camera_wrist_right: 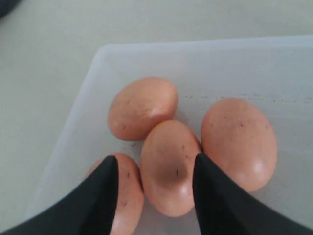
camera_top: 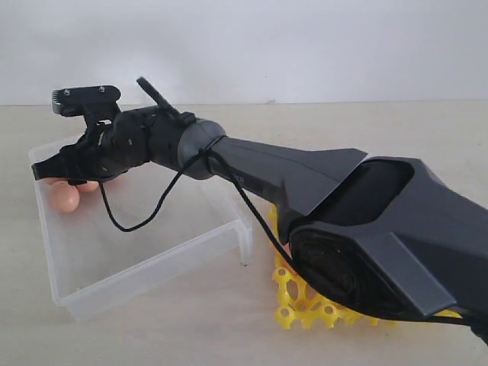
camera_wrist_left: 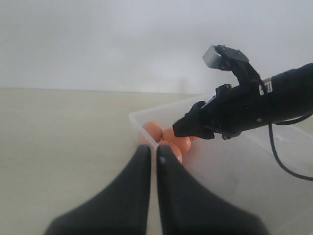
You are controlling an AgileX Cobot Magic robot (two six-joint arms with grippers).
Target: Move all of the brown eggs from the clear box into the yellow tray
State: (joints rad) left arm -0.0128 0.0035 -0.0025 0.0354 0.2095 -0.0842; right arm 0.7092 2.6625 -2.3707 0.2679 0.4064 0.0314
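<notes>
Several brown eggs lie bunched in a far corner of the clear box [camera_top: 152, 252]. In the right wrist view the middle egg [camera_wrist_right: 168, 171] sits between the tips of my right gripper [camera_wrist_right: 154, 160]. That gripper is open just above the egg, with a gap on one side. One finger [camera_wrist_right: 105, 196] hangs over a neighbouring egg [camera_wrist_right: 129, 196]. Seen from outside, the right gripper [camera_top: 44, 171] reaches across to that corner, over two visible eggs [camera_top: 65, 197]. My left gripper [camera_wrist_left: 152, 156] is shut and empty, held up well away from the box. The yellow tray [camera_top: 301, 309] is mostly hidden under the right arm.
The right arm's body and its black cable [camera_top: 130, 221] stretch over the box and the tray. The box wall [camera_wrist_left: 144, 132] runs between the left gripper and the eggs [camera_wrist_left: 178, 139]. Bare tabletop [camera_wrist_left: 58, 147] lies beside the box.
</notes>
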